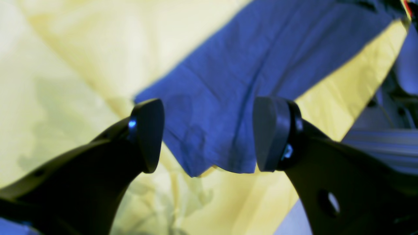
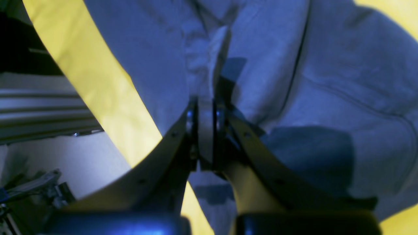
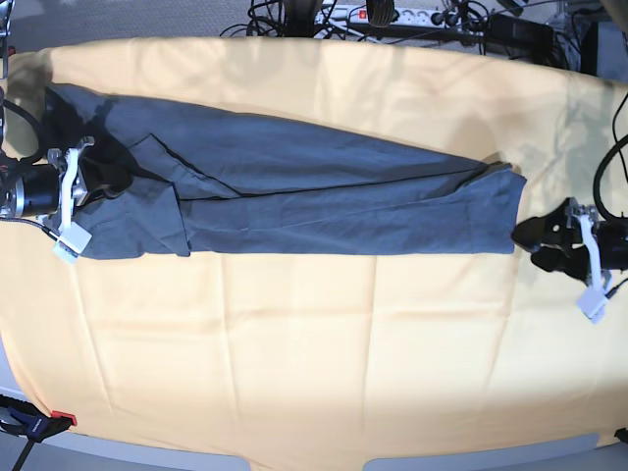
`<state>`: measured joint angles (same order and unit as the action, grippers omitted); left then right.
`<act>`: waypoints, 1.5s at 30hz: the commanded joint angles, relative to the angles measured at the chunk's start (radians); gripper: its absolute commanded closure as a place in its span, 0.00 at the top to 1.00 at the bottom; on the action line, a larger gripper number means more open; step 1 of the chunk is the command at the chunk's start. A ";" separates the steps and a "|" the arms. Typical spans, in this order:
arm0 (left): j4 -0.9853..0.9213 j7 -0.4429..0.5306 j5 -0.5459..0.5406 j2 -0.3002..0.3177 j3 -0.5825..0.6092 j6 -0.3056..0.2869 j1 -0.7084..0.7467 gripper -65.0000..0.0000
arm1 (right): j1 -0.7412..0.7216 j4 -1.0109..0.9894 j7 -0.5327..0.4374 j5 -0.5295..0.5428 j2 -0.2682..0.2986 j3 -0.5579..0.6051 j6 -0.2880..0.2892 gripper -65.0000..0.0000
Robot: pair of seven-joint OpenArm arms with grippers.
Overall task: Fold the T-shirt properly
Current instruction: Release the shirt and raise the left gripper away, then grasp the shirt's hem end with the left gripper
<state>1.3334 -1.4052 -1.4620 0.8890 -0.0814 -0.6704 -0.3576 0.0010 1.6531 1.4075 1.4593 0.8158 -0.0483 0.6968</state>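
Note:
The dark slate-blue T-shirt lies as one long band across the far half of the table. In the base view my left gripper sits at the right end, just off the shirt's corner. Its wrist view shows it open, the fingers standing apart over a pointed corner of the T-shirt, with nothing between them. My right gripper is at the band's left end. In the right wrist view the gripper is shut on a raised pinch of the T-shirt.
A yellow-orange tablecloth covers the whole table. Cables and a power strip run along the far edge. A red clamp sits at the near left corner. A metal frame rail shows beyond the table edge.

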 commanded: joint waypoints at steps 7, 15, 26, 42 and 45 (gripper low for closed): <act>0.010 0.009 -0.022 0.029 -0.145 0.017 -0.024 0.68 | 0.030 0.011 -0.011 0.024 0.058 -0.011 0.001 0.00; 0.010 0.009 -0.022 0.099 -0.162 0.017 -0.022 0.68 | 0.083 0.010 -0.011 -0.098 0.105 -0.011 0.001 0.00; 0.010 0.009 -0.022 0.195 -0.162 0.017 -0.022 0.68 | 0.079 0.007 -0.011 -0.284 0.102 -0.012 0.001 0.49; -0.143 0.009 0.058 0.204 -0.268 0.047 0.018 0.68 | 0.045 0.006 -0.130 -0.192 -0.100 -0.117 0.001 0.00; -0.253 0.009 0.084 0.177 -0.328 0.051 0.041 0.68 | 0.093 0.006 -0.272 -0.438 -0.157 -0.117 0.001 0.00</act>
<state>1.0672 -1.4101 -1.3560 1.0344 -0.3988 -0.6170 -0.2970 0.1104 1.6474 1.1465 0.9882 0.6346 -0.1532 0.6960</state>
